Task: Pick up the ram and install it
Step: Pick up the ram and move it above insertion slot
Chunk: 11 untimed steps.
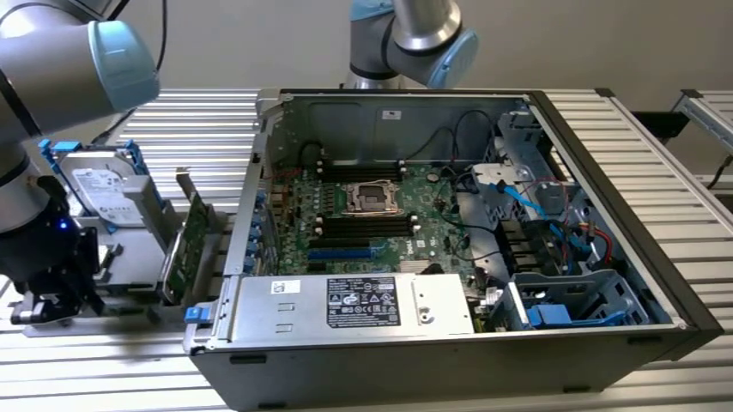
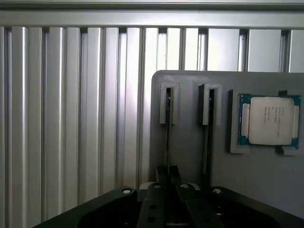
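your exterior camera sits high and off the arm. it looks down at a slant across the ribbed table, with the open computer case near and mid-frame. the grey holder stands beside the case, toward the exterior view's left. your wrist camera rides just behind the gripper and faces straight down onto the holder from close range, with table slats alongside it. the two views share that holder and the strip of table next to it.

Open computer case on slatted table; hard drive beside it; processor in grey holder.
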Each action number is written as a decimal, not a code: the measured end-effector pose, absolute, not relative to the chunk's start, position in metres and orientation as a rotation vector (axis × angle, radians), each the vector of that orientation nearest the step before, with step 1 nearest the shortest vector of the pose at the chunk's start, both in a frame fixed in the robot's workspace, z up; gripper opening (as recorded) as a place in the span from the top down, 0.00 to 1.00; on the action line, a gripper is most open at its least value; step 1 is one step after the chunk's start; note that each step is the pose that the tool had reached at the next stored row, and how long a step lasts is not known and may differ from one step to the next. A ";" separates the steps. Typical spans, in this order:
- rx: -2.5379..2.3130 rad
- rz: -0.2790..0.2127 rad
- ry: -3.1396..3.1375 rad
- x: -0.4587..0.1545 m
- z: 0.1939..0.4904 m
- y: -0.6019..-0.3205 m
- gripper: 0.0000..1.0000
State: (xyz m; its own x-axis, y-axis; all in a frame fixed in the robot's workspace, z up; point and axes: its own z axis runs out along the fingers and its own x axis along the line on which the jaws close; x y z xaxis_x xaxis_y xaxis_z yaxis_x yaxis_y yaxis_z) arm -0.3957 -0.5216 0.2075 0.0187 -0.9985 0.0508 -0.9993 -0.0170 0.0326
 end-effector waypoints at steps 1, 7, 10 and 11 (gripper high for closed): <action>2.199 0.020 -2.160 -0.396 0.210 -0.522 0.86; 2.197 0.016 -2.158 -0.396 0.229 -0.522 0.86; 2.196 0.013 -2.157 -0.396 0.243 -0.522 0.86; 2.196 0.012 -2.156 -0.395 0.247 -0.522 0.86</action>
State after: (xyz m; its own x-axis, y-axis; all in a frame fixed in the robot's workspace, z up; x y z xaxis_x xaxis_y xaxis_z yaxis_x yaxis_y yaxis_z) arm -0.3955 -0.5216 0.2471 0.0191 -0.9985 0.0507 -0.9990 -0.0171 0.0403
